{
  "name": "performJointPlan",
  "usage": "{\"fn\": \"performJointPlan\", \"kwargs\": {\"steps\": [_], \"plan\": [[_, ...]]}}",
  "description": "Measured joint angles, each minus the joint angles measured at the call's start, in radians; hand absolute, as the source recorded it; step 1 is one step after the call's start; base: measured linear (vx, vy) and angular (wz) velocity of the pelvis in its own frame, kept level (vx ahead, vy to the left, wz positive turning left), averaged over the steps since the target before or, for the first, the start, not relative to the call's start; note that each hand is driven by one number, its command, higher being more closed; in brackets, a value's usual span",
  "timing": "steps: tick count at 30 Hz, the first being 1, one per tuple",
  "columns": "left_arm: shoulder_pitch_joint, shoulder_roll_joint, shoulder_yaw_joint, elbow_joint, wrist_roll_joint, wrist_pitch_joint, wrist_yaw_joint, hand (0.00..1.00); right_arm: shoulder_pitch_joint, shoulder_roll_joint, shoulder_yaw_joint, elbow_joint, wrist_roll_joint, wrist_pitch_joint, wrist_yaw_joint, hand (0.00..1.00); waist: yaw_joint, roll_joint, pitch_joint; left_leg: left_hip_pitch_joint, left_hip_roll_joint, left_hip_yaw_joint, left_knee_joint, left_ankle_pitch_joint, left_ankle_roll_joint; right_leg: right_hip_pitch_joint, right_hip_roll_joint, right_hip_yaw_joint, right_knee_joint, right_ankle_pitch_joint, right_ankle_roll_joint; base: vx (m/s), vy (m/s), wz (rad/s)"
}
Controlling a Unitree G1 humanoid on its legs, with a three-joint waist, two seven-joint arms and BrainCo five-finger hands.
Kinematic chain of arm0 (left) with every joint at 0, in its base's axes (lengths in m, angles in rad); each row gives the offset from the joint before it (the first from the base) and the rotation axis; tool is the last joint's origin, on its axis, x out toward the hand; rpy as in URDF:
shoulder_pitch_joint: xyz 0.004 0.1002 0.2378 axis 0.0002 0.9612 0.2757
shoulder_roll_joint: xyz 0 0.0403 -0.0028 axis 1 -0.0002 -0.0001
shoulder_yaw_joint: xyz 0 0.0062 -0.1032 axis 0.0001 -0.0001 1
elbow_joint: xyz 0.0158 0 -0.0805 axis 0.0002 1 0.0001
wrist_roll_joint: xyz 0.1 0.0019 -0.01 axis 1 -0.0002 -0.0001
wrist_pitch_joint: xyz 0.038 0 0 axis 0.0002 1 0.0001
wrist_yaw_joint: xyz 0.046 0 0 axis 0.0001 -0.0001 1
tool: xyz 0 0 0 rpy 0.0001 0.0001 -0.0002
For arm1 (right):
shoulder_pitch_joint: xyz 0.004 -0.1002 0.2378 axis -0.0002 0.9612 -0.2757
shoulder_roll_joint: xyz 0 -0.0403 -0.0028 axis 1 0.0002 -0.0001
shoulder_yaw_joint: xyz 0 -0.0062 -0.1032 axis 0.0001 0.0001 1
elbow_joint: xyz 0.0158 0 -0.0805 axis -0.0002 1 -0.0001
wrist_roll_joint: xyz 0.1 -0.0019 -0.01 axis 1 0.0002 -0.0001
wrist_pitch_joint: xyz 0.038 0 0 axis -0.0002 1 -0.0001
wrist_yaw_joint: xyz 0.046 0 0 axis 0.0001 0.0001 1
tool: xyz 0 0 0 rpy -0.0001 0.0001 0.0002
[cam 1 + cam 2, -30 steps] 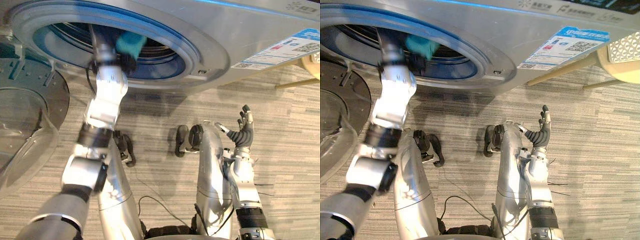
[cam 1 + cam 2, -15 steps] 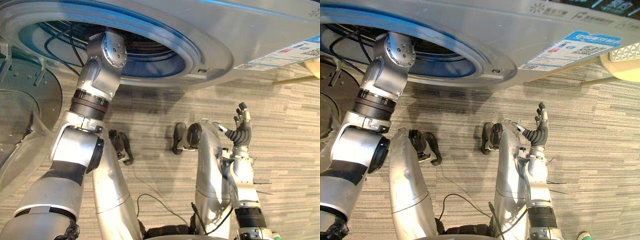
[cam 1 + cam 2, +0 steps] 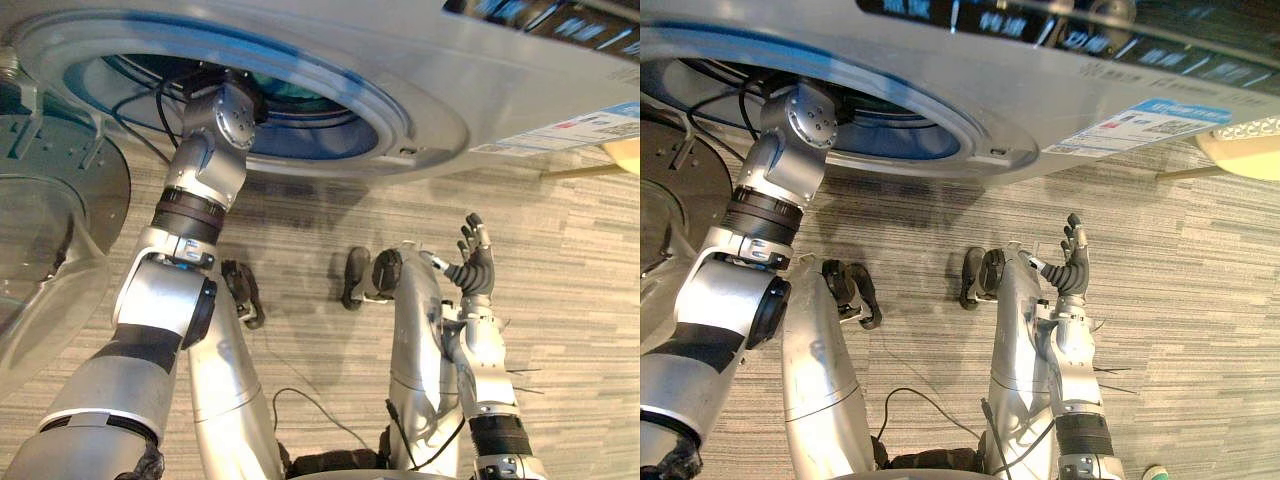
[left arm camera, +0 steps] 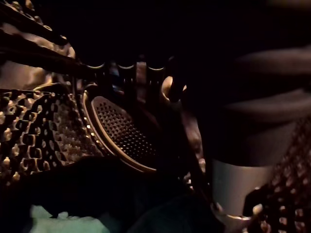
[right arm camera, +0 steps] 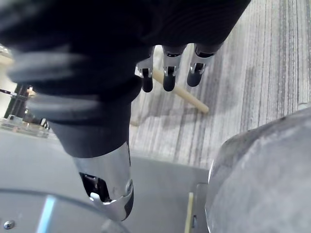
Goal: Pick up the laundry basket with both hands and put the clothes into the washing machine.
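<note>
The silver washing machine (image 3: 430, 60) stands with its round door opening (image 3: 330, 130) facing me. My left arm (image 3: 205, 175) reaches through that opening, and the hand is hidden inside in the eye views. In the left wrist view the dark perforated drum (image 4: 43, 131) and a ribbed paddle (image 4: 121, 131) show. My left hand's fingers (image 4: 141, 92) appear dimly there, stretched out with nothing in them. Teal cloth (image 4: 53, 221) lies low in the drum beside dark cloth (image 4: 102, 189). My right hand (image 3: 473, 265) is raised over the floor, open and empty, with its fingers (image 5: 167, 73) straight.
The machine's glass door (image 3: 50, 260) hangs open at the left, close to my left arm. A blue and white label (image 3: 1160, 118) is on the machine's front, below the control panel (image 3: 1040, 22). A pale piece with a wooden leg (image 3: 1240, 148) stands at the right on grey striped carpet (image 3: 1200, 330).
A second ago my left hand held teal cloth at the drum's mouth. The arm has since pushed deeper in, and the cloth now lies loose in the drum. The right hand has barely moved.
</note>
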Motion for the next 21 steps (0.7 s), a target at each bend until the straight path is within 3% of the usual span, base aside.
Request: {"fn": "performJointPlan", "kwargs": {"steps": [4,7,10,16,21], "plan": [[0.310,-0.124,0.062,-0.059,-0.234,-0.030,0.006,0.00,0.034,0.018,-0.008,0.023,-0.021,0.040,-0.001,0.00,0.011,0.001,-0.014,0.182,-0.008,0.008,-0.135,0.026,-0.017,0.188,0.001,-0.032,-0.116,-0.001,-0.001,0.09,-0.083,0.19],[0.657,-0.218,0.069,-0.149,-0.405,-0.080,-0.008,0.00,0.098,0.019,-0.026,0.058,-0.031,0.071,0.000,0.00,0.031,0.002,-0.100,0.350,-0.010,0.038,-0.284,0.050,-0.029,0.346,0.007,-0.046,-0.242,-0.002,0.002,0.11,-0.086,0.11],[0.883,-0.254,0.072,-0.158,-0.488,-0.099,-0.048,0.00,0.146,0.016,-0.054,0.139,-0.040,0.097,0.002,0.00,0.058,0.005,-0.145,0.561,-0.015,0.069,-0.450,0.086,-0.037,0.545,0.017,-0.059,-0.388,0.020,-0.007,0.15,-0.058,0.10],[1.096,-0.256,0.090,-0.054,-0.502,-0.130,-0.121,0.00,0.226,0.015,-0.053,0.320,-0.061,0.117,0.025,0.00,0.060,0.033,-0.267,0.868,-0.041,0.134,-0.786,0.190,-0.032,0.831,0.032,-0.081,-0.694,0.112,0.018,0.20,0.019,0.03],[1.111,-0.262,0.117,0.277,-0.442,-0.130,-0.174,0.00,0.226,0.004,-0.081,0.569,-0.061,0.130,0.046,0.00,0.053,0.084,-0.382,1.107,-0.074,0.222,-1.136,0.316,-0.020,1.026,0.063,-0.052,-1.024,0.251,0.048,0.16,0.088,-0.23]]}}
